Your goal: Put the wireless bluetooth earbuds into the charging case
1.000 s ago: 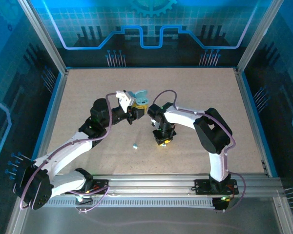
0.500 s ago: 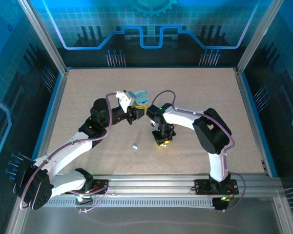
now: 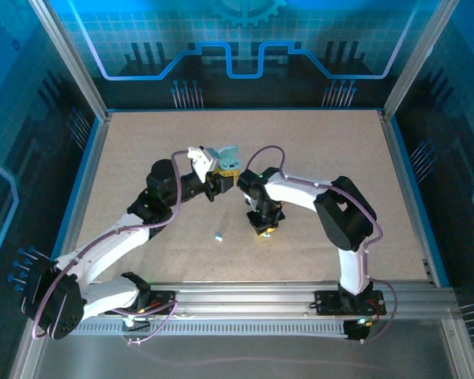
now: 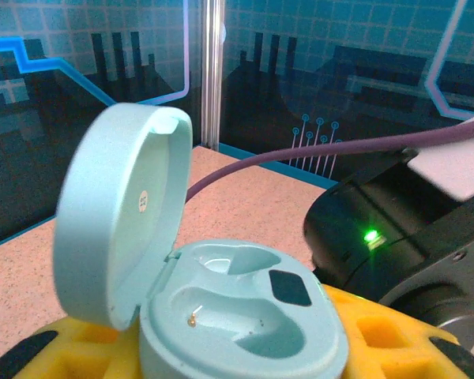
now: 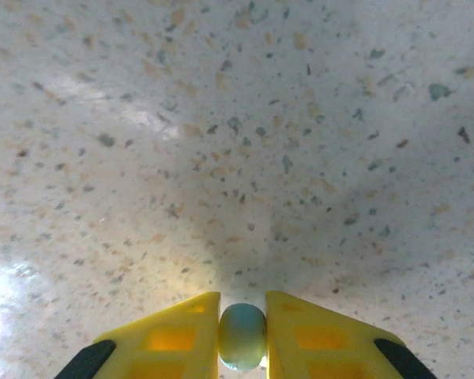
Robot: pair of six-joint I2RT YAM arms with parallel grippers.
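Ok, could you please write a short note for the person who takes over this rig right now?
Left gripper: shut on the charging case, lid open, both wells empty.
Right gripper: down at the table, fingers shut on one pale earbud.
Second earbud: loose on the table, just left of the right gripper.
Done: case open, first bud gripped.
Left: seat that bud in a well, then fetch and seat the loose one.
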